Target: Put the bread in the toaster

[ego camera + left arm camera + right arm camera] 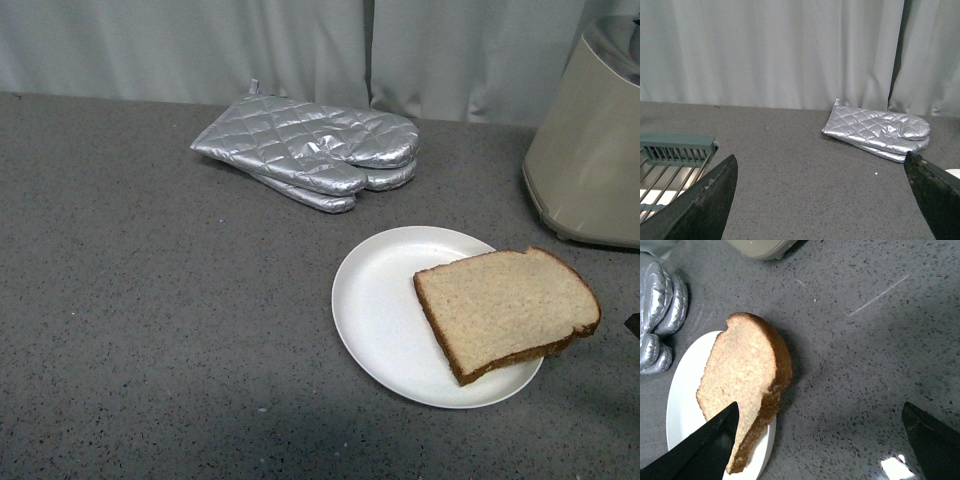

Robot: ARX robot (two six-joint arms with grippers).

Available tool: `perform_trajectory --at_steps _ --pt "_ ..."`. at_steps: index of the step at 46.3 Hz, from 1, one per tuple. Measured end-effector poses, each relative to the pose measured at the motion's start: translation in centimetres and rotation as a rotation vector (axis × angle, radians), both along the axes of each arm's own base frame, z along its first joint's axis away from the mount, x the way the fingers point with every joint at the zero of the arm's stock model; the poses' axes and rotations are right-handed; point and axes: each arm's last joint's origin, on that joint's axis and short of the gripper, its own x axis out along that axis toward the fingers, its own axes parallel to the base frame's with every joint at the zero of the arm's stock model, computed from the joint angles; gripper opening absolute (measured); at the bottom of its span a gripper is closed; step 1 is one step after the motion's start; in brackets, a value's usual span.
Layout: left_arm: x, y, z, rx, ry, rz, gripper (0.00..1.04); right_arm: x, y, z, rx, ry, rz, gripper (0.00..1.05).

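Bread (505,310): lying flat on the white plate (385,310), its crust overhanging the rim toward the right edge of the desk (150,330).
Toaster (590,150): standing at the far right corner, apart from the plate.
Oven mitts (310,150): lying stacked near the far edge.
Left gripper (820,200): jaws standing wide apart, gripping nothing.
Right gripper (817,445): jaws spreading wide, down at table level by the overhanging crust, gripping nothing.

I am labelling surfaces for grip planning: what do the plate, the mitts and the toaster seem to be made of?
Plate: smooth white with a soft sheen, ceramic or plastic; cannot tell which.
Mitts: quilted silver fabric, diamond stitching and creased shine.
Toaster: matte beige body, probably plastic; shiny top looks like metal.
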Motion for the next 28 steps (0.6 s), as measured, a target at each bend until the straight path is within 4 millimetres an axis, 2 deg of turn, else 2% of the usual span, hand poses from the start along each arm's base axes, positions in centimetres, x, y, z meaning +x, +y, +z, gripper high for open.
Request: perform_trajectory --at_steps 18,28 --pt "0.0 0.0 0.0 0.0 0.0 0.0 0.98 2.9 1.4 -1.9 0.078 -0.001 -0.033 0.95" --pt "0.0 0.0 0.0 0.0 0.0 0.0 0.98 4.5 1.7 -2.2 0.087 -0.006 -0.036 0.95"
